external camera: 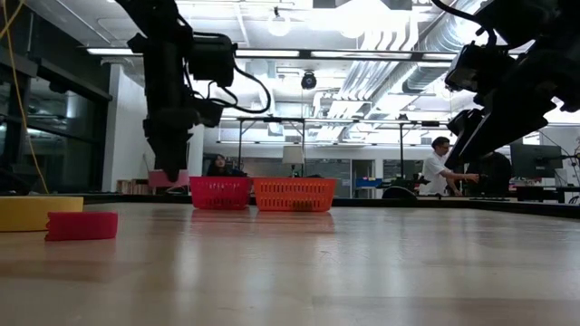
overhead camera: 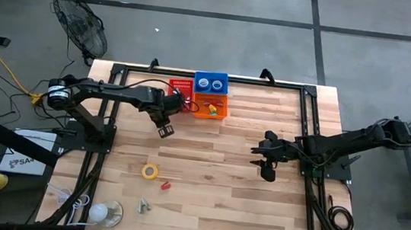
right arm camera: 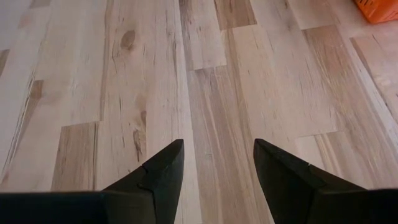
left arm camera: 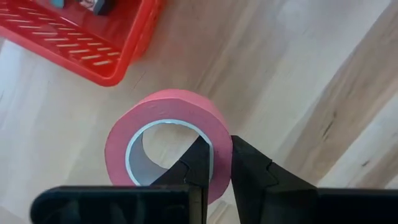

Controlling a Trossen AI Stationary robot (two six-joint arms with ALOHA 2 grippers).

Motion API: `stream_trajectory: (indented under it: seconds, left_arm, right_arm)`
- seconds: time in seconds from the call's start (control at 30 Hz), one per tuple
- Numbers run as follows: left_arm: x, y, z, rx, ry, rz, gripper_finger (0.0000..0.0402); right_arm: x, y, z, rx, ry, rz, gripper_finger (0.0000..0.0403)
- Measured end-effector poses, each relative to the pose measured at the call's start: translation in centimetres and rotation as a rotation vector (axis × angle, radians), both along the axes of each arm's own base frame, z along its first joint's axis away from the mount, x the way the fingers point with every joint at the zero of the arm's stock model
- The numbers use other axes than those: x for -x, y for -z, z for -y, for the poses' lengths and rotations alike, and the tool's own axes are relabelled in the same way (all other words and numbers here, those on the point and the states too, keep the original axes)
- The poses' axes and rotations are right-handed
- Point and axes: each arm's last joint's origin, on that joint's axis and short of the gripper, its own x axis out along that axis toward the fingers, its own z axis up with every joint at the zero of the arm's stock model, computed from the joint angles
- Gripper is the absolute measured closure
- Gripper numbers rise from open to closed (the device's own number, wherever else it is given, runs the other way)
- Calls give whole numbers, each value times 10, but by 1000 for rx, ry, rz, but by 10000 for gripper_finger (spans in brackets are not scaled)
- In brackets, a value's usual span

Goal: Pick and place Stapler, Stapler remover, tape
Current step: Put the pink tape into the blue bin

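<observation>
The left pincer (left arm camera: 214,163) is clamped on the pink tape (left arm camera: 168,138), one finger inside the ring, one outside on the wall. I judge the roll light, stiff and a little slick; pinching the wall suits it. It hangs over the bench (overhead camera: 222,178), at 7 o'clock of the red basket (left arm camera: 93,43). The orange basket (overhead camera: 211,104) sits beyond. The right pincer (right arm camera: 217,162) waits apart, holding nothing.

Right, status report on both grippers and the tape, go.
Left gripper shut on pink tape roll, beside red basket. Right gripper open over bare table. Nothing in the way.
</observation>
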Motion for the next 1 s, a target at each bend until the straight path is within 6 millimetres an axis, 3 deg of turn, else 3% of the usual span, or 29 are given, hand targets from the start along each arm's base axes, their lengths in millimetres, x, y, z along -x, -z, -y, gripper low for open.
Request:
stream_trajectory:
  seconds: [0.33, 1.0]
  left_arm:
    - [2, -2, 1, 11, 25, -27, 362]
    - [-19, -65, -8, -128, 52, 54, 362]
  right_arm:
    - [0, 0, 0, 1, 0, 0, 217]
    - [0, 0, 0, 2, -2, 0, 217]
